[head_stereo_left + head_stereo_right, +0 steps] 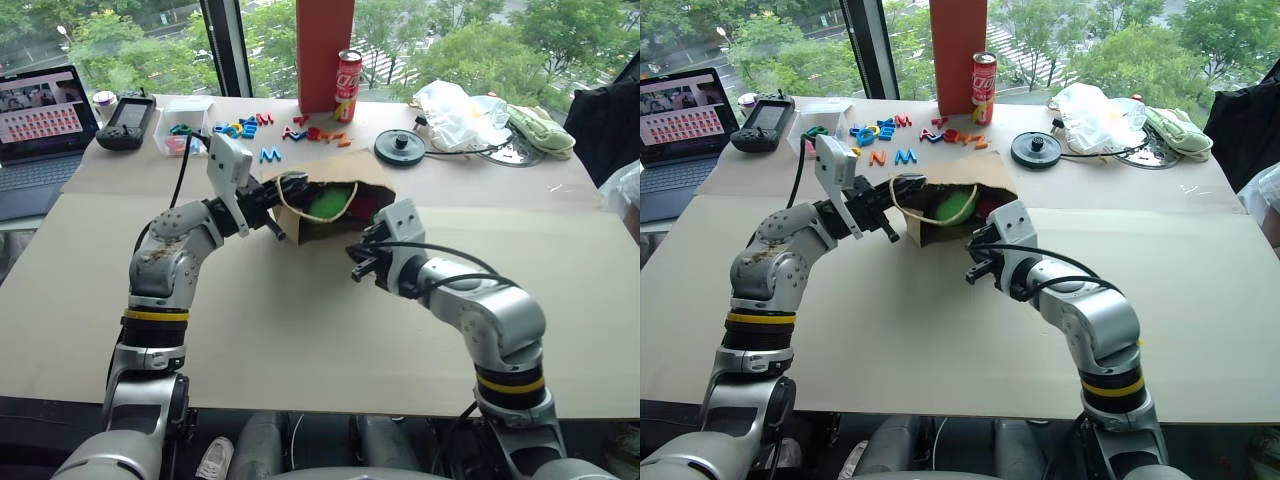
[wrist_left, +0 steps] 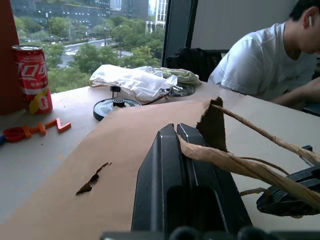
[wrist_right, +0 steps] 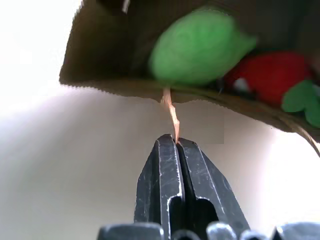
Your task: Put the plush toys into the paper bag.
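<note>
Right gripper (image 3: pixel 176 142): jaws pressed together, pinching a thin tan string handle (image 3: pixel 170 112) running up to the lower lip of the bag (image 1: pixel 345 170). Left gripper (image 2: pixel 185 137): jaws pressed together too, pinching the other handle (image 2: pixel 235 162) and the torn edge at the top of the mouth. Bag lying on its side on the bench (image 1: pixel 300 340), mouth facing the robot, being held open between both arms. Green toy (image 3: pixel 200 45) and red toy (image 3: pixel 270 75) sitting side by side inside, just behind the lip. Looking like the closing step: both toys in. Next probably calling for lifting both handles evenly to stand the bag up, keeping the mouth from tipping so nothing rolls out.
</note>
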Controlling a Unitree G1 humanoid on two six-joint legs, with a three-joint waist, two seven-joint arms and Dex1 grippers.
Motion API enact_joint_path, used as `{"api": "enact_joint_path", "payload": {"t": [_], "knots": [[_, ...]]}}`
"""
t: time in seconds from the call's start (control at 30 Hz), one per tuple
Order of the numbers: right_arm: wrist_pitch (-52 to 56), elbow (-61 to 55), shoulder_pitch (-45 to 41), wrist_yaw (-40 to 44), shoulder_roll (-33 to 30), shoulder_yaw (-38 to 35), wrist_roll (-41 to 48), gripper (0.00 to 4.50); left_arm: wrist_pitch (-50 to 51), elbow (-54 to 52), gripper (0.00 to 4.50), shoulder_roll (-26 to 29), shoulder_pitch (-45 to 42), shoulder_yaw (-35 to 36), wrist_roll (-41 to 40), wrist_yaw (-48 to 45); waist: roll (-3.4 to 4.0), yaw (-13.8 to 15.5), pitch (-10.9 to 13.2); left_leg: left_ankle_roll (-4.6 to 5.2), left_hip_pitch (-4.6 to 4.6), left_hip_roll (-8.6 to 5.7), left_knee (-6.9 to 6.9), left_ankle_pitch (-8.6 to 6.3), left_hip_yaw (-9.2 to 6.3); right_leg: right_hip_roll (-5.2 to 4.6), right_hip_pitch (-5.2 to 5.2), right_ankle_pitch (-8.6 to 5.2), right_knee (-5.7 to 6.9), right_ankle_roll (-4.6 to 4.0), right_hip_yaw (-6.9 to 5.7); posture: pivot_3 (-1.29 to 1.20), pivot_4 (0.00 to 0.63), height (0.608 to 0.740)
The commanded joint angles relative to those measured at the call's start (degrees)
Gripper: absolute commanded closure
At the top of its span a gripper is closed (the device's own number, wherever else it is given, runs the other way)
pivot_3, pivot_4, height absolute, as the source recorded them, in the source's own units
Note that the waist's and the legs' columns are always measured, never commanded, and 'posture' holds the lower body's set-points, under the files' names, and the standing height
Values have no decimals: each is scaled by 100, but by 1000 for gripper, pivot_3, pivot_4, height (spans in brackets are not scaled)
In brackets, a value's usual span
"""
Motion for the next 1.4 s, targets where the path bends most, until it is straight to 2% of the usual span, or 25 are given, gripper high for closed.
{"api": "enact_joint_path", "payload": {"t": [0.03, 0.1, 0.2, 0.37, 0.73, 0.8, 0.9, 1.17, 1.2, 1.4], "knots": [[-154, -511, -363, 155, -123, -288, 236, 4487, 671, -64, 4500, -173, -228, 546, -739, 509, 0, -23, 0, 0, 3, 1, -3, 0, -3, 2, 1, 0, 1, 0, 0, 0, 150, 739], [-102, -480, -458, 126, -234, -214, 167, 4487, 863, -122, 4500, -214, -161, 607, -883, 618, 0, -28, 0, 0, 11, 4, -8, 0, -5, 7, 3, 0, 5, -1, 1, 0, 150, 739], [-126, -304, -449, 66, -465, 203, -89, 4487, 943, -352, 4500, -160, 188, 336, -811, 507, 0, -12, 0, 0, 11, 1, -8, 0, -1, 2, 4, 0, 5, -2, 2, 0, 150, 739], [-210, 39, -446, -41, -650, 733, -449, 4487, 535, -558, 4500, 44, 672, -255, -390, 108, 0, 11, 0, -2, 13, -6, -6, 1, 9, -10, 5, 0, 4, -2, 6, 0, 150, 739], [-472, 695, -804, -390, -100, 835, -885, 4487, -171, 204, 4500, 73, 319, -489, 44, -297, 0, 24, 0, -3, 12, -8, -5, 2, 8, -7, 5, 0, 2, -2, 4, 0, 150, 739], [-532, 759, -851, -457, -5, 775, -939, 3879, -188, 277, 4500, 82, 248, -481, 42, -349, 0, 23, 0, -3, 12, -8, -5, 2, 9, -8, 6, 0, 2, -2, 4, 0, 150, 739], [-572, 671, -891, -466, 138, 543, -889, 2968, -56, 250, 3675, 125, 204, -360, -146, -485, 0, 22, 0, -3, 10, -8, -5, 2, 9, -8, 4, 0, 2, -2, 4, 0, 150, 739], [-395, 69, -889, -9, 33, -224, -321, 187, 558, -356, 659, 468, 298, 91, -763, -529, 0, 16, 0, -3, 3, 2, -6, 2, 5, -8, 0, 0, 2, -2, 1, 0, 150, 739], [-380, -2, -884, 64, -21, -316, -231, 26, 686, -467, 603, 521, 336, 160, -889, -525, 0, 16, 0, -3, 2, 2, -7, 2, 5, -8, 0, 0, 2, -2, 1, 0, 150, 739], [-300, -307, -772, 541, -495, -589, 288, 26, 1143, -954, 603, 772, 798, 482, -1348, -439, 0, 12, 0, -3, 11, 4, -8, 1, 7, -9, 5, 0, 2, -2, 2, 0, 150, 739]]}}
